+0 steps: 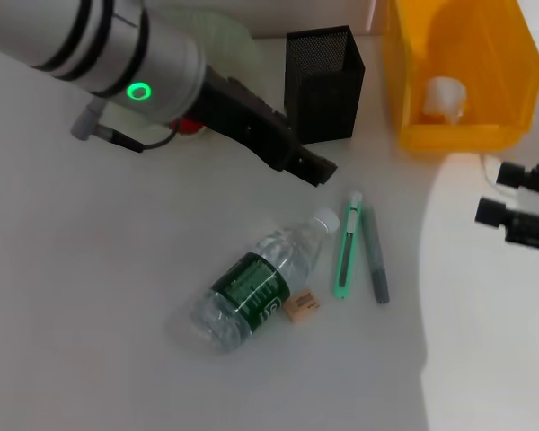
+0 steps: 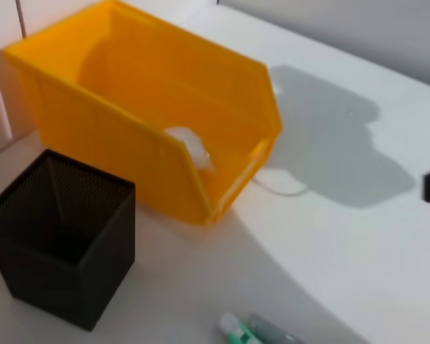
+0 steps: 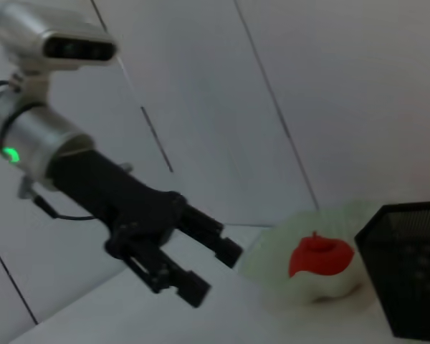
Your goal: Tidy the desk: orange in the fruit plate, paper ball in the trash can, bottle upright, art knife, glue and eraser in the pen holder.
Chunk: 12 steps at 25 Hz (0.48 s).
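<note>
A clear bottle [image 1: 260, 287] with a green label lies on its side on the white desk. A tan eraser [image 1: 301, 305] touches its side. A green art knife [image 1: 346, 247] and a grey glue stick [image 1: 375, 256] lie side by side to its right; their tips show in the left wrist view [image 2: 236, 330]. The black mesh pen holder [image 1: 323, 81] [image 2: 64, 236] stands behind them. A white paper ball [image 1: 445, 97] [image 2: 190, 143] lies in the yellow bin [image 1: 467, 135]. A red fruit [image 3: 319, 254] sits on the pale green plate [image 3: 272, 258]. My left gripper [image 1: 310, 166] [image 3: 213, 272] hovers open and empty in front of the pen holder. My right gripper [image 1: 496, 193] is open at the right edge.
The pale green plate [image 1: 225, 36] stands at the back, partly hidden behind my left arm [image 1: 117, 54]. The yellow bin [image 2: 165, 107] stands right of the pen holder at the back. A wall lies beyond the desk's far edge.
</note>
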Available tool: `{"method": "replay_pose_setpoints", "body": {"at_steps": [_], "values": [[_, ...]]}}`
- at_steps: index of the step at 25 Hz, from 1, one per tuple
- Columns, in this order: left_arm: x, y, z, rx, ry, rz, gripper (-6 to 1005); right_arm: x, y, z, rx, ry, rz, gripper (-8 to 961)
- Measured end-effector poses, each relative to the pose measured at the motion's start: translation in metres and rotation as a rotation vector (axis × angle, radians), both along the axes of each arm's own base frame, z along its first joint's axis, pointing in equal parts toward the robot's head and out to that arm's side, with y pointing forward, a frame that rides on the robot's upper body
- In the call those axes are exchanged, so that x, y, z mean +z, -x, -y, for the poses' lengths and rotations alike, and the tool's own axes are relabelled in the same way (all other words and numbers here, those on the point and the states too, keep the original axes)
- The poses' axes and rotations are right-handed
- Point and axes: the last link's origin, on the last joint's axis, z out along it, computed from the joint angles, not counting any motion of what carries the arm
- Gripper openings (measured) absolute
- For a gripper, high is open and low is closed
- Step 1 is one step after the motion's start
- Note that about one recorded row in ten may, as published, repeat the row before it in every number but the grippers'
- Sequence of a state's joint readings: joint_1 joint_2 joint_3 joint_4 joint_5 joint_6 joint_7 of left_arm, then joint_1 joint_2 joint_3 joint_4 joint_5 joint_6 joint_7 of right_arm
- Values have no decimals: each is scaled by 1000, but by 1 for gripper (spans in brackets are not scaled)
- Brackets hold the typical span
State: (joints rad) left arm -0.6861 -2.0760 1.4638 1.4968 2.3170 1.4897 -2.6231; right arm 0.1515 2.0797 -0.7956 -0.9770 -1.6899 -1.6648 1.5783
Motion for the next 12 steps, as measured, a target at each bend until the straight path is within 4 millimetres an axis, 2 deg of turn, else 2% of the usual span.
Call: {"method": "replay_pose_setpoints", "body": {"at_steps": [3, 4, 7, 11, 12], "values": [[-26, -3, -3, 40, -1, -82, 762, -24, -23, 33, 30, -9, -107, 820], [-39, -3, -4, 47, 1, -104, 760, -24, -23, 33, 30, -9, -107, 820], [-55, 3, -8, 72, -2, -123, 756, -38, -31, 46, 34, -34, -127, 820], [-59, 6, -9, 87, -5, -127, 750, -48, -39, 55, 20, -43, -97, 820], [-69, 15, -13, 128, -14, -133, 748, -49, -40, 56, 21, -40, -89, 820]]}}
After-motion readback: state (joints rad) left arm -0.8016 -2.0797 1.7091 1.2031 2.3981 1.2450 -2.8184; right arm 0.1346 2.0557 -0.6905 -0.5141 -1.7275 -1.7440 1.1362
